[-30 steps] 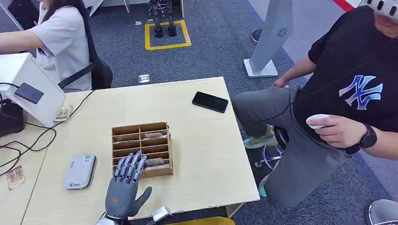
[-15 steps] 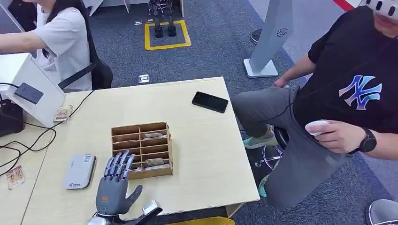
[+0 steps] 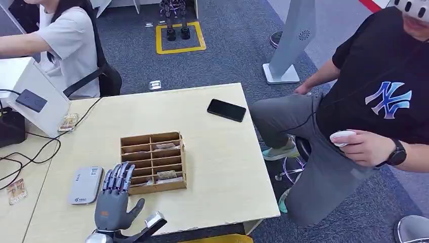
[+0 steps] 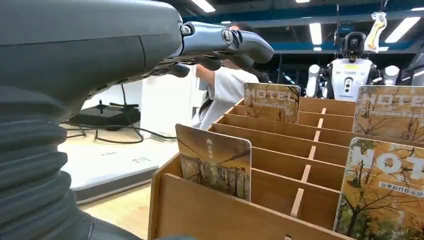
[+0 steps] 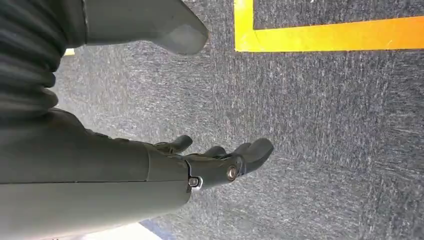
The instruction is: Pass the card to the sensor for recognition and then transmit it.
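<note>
A: Where is the left hand [image 3: 114, 202] at this moment?

B: It hovers over the near left corner of the wooden organizer [image 3: 153, 162], palm down. The fingers are straight and apart, and it holds nothing. The right hand [image 5: 210, 165] hangs over the carpet, loosely spread, also with nothing in it.

A: And the card?

B: Several hotel cards stand in the compartments. The closest one to the hand is the card [image 4: 214, 161] in the front row, at the left corner of the box. It stands upright and a little tilted. The other cards [image 4: 380, 192] are further along the rows.

A: How should the hand take it well?

B: I think it should come down from above, with the thumb on one face and the fingers on the other face, and pinch only the top edge that stands out of the slot. Then it lifts straight up, so the card does not catch on the wooden divider.

A: And after this?

B: The grey sensor [image 3: 86, 185] lies flat on the table [image 3: 217, 167], just beside the box on its left. The way is short, so the hand can keep the card flat to it.
</note>
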Controlling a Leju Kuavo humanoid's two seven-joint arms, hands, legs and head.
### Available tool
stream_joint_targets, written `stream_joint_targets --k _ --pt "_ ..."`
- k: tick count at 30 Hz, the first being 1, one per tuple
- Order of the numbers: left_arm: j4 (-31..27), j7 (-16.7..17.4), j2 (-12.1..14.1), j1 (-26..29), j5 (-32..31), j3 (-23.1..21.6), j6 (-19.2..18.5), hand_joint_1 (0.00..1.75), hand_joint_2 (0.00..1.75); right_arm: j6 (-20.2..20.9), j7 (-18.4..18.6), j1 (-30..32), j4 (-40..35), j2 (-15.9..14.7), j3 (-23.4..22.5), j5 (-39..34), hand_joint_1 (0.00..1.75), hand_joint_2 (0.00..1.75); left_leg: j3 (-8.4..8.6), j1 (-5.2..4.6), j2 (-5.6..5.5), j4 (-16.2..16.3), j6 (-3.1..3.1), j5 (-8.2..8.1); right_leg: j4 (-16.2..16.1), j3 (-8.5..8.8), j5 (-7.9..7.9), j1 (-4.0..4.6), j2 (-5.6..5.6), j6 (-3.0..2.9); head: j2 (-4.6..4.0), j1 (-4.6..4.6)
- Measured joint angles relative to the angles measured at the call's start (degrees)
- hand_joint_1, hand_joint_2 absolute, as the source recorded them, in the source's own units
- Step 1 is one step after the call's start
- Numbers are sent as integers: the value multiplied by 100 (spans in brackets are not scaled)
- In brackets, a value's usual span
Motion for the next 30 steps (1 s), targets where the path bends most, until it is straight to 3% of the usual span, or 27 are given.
stream_joint_targets --k 8,20,21,22,26,28,30 --pt "70 -323 -68 -5 302 159 0 0 175 0 18 1 0 0 0 28 0 175 0 0 0 0 0 0 0 0 0 0 0 0 0 0" --pt "135 -417 -151 -4 352 208 0 0 175 0 18 2 0 0 0 31 0 175 0 0 0 0 0 0 0 0 0 0 0 0 0 0" --pt "140 -417 -151 -4 363 208 0 56 175 0 18 2 0 0 0 31 0 175 0 0 0 0 0 0 0 0 0 0 0 0 0 0" --pt "149 -417 -151 -4 372 208 0 143 175 0 17 2 0 0 0 31 0 175 0 0 0 0 0 0 0 0 0 0 0 0 0 0" --pt "236 -417 -153 -7 446 208 0 143 175 0 17 1 0 0 0 33 0 175 0 0 0 0 0 0 0 0 0 0 0 0 0 0" --pt "295 -426 -153 -6 529 208 0 168 175 0 17 1 0 0 0 33 0 175 0 0 0 0 0 0 0 0 0 0 0 0 0 0" --pt "330 -494 -151 -6 614 208 0 171 175 0 17 1 0 0 0 33 0 175 0 0 0 0 0 0 0 0 0 0 0 0 0 0"
